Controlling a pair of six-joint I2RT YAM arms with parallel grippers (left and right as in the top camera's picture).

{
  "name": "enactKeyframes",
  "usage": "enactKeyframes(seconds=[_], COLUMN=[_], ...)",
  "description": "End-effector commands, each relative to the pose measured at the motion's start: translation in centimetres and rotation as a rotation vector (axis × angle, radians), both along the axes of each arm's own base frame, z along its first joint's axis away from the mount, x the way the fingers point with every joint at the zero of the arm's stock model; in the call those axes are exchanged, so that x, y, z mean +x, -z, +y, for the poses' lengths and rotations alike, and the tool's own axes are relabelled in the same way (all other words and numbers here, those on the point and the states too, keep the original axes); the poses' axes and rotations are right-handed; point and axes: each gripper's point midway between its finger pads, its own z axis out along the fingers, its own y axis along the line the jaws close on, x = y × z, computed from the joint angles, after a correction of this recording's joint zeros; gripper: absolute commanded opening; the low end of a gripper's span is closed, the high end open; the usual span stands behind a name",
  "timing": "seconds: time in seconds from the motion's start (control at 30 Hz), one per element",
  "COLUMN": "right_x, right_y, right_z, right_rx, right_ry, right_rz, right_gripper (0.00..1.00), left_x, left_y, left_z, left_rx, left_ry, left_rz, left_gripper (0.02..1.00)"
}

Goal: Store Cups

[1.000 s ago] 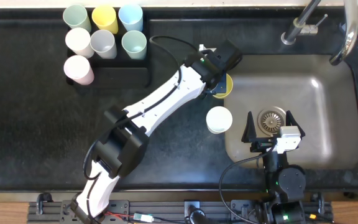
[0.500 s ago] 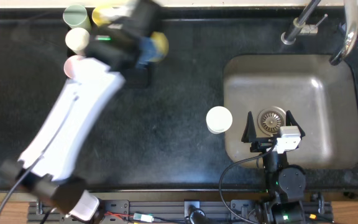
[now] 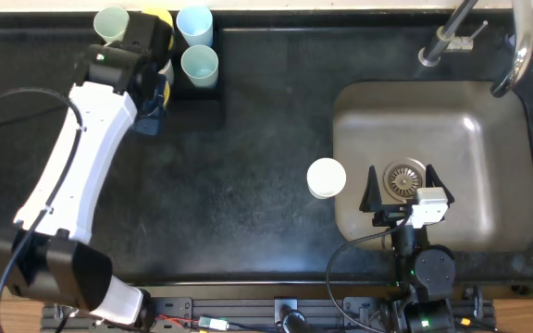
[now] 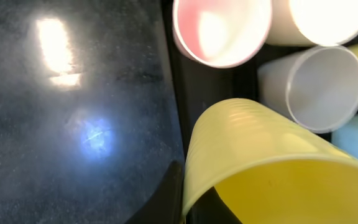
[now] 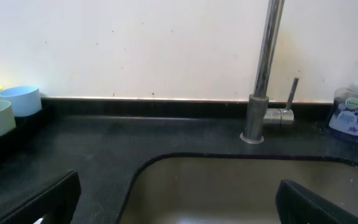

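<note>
My left gripper (image 3: 152, 91) hangs over the black cup rack (image 3: 202, 111) at the counter's back left, shut on a yellow cup (image 4: 272, 168) held tilted. Below it in the left wrist view stand a pink cup (image 4: 222, 31), a white cup (image 4: 319, 22) and a grey-white cup (image 4: 316, 84). Green cups (image 3: 112, 23) (image 3: 199, 65) and a blue cup (image 3: 194, 23) stand in the rack. A lone white cup (image 3: 326, 178) stands on the counter by the sink's left edge. My right gripper (image 3: 403, 190) rests open over the sink, to the right of that cup.
The steel sink (image 3: 489, 129) takes up the right side, with a faucet (image 5: 263, 74) and a blue soap bottle (image 5: 353, 115) behind it. The dark counter (image 3: 248, 185) lies bare between rack and sink.
My left arm swung from the sink's edge to the rack at the back left, carrying the yellow cup. The right arm and the white cup stayed put.
</note>
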Motion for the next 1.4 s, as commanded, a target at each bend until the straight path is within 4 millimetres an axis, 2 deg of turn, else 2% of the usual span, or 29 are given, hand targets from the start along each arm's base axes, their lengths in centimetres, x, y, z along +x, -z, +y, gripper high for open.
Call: enactKeyframes(seconds=[0.03, 0.3, 0.87, 1.17, 1.4], right_x=[0.1, 0.1, 0.1, 0.1, 0.1], right_y=[0.4, 0.4, 0.4, 0.4, 0.4], right_z=[-0.2, -0.2, -0.2, -0.2, -0.2], right_rx=[-0.004, -0.004, -0.004, -0.004, -0.004], right_ry=[0.008, 0.008, 0.008, 0.008, 0.008], right_rz=[0.001, 0.001, 0.001, 0.001, 0.001], right_gripper=[0.998, 0.998, 0.998, 0.998, 0.998], left_x=[0.3, 1.2, 2.3, 3.0, 3.0], left_y=[1.5, 3.7, 7.1, 8.0, 8.6], left_z=[0.1, -0.4, 0.1, 0.0, 0.8], left_rx=[-0.031, -0.046, -0.055, -0.055, -0.056], left_ry=[-0.053, -0.051, -0.074, -0.072, -0.086], left_rz=[0.031, 0.067, 0.125, 0.119, 0.135], left_gripper=[0.036, 0.036, 0.036, 0.036, 0.036])
